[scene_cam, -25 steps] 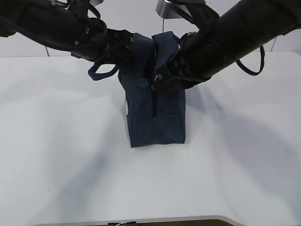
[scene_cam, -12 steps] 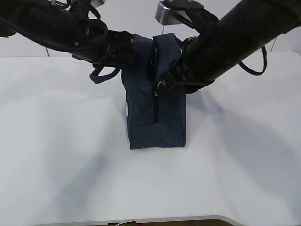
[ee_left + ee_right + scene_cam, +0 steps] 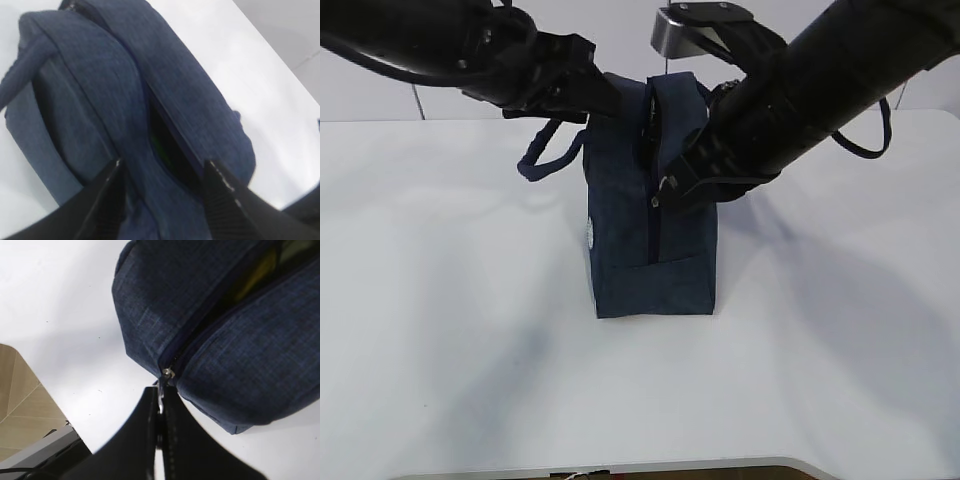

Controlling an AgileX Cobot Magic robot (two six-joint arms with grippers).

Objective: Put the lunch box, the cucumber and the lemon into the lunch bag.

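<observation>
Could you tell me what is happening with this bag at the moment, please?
The lunch bag stands upright on the white table. The right claw is shut on the zipper pull at the bag's end. The left claw is open over the bag's top. Through the partly open zipper, something yellow and something green show inside.

Exterior slants down frontally, 2 wrist views close, all sharing lunch bag (image 3: pixel 650 220).

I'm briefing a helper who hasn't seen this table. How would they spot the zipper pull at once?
Start at the navy lunch bag standing mid-table. Follow the dark zipper seam down its front face to the right gripper. The zipper pull, pinched there, is the only small silver metal piece on the dark fabric.
</observation>
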